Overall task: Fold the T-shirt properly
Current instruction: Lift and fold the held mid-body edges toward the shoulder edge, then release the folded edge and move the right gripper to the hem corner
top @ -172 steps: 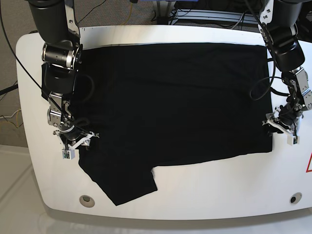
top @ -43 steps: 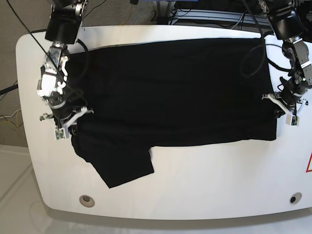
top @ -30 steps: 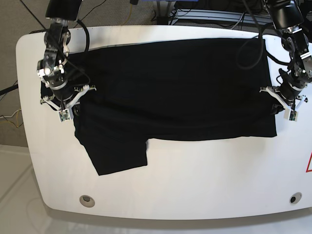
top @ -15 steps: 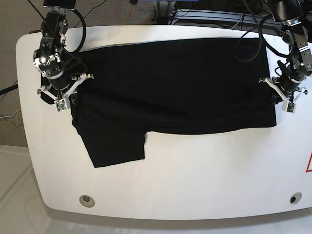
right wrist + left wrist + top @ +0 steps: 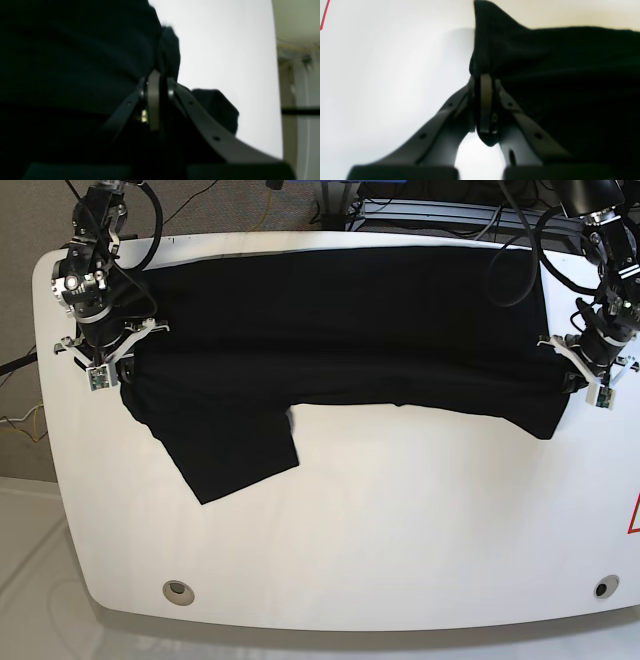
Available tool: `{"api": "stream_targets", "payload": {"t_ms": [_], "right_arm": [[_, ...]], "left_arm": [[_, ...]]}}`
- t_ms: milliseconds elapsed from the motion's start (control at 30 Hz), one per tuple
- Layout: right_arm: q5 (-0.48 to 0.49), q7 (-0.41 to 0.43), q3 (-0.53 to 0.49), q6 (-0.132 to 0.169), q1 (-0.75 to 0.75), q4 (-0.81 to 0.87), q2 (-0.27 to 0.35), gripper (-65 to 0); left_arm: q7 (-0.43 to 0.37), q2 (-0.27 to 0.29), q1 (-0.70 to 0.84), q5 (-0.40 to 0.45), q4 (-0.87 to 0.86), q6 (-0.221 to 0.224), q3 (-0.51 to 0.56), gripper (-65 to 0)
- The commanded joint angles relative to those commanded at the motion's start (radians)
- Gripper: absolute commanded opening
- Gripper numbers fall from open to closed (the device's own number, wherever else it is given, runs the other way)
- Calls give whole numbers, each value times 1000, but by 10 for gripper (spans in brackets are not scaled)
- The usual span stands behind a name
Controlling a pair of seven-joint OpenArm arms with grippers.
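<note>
We see two arms of black cylindrical links with silver joint rings, black cables looping alongside. Each ends in a gripper — the left gripper (image 5: 590,376) and right gripper (image 5: 100,357) carry white brackets. Up close, the fingers (image 5: 520,117) are dark grey, tapering bars dotted with small screws — pads olive-grey.

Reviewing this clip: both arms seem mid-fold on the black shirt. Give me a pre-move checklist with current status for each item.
1. Left gripper shut on the T-shirt: ok, cloth pinched between the jaws.
2. Right gripper shut on the T-shirt: ok.
3. Both grips level across the table: ok, roughly the same height in the base view.
4. Near edge straight: not ok, it sags and a sleeve trails toward the front.
5. Print side orientation: cannot tell, no print visible.
</note>
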Motion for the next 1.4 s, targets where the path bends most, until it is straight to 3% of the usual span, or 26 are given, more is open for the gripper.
{"api": "stream_targets", "payload": {"t_ms": [267,333,400,533,600,800,1400], "right_arm": [[-10,-45,-13,-2,11,-9,2,-650],[-13,-68,-17,-4,20,-12,1,-648],[-6,-94,-12,-9,29,-21,2,-490],[-7,-102,-12,-2,34,-35,2,-333],[-8,-104,-11,5,37,-41,1,-282],[-6,-120,-4,15,66,-46,5,-234],[-14,-126,2,14,119,-23,-24,-222]], "left_arm": [[-19,19,6,-5,-1,-14,-58,-637],[-25,18,0,-4,-8,-17,-64,-540],[-35,17,-9,-8,-27,-15,-42,-321],[-30,16,-14,-6,-38,-11,-37,-220],[-33,15,-16,-5,-37,-11,-35,-205],[-58,9,-26,-9,-33,-1,-27,-180],[-57,4,-52,-6,-59,1,-37,-170]]}}
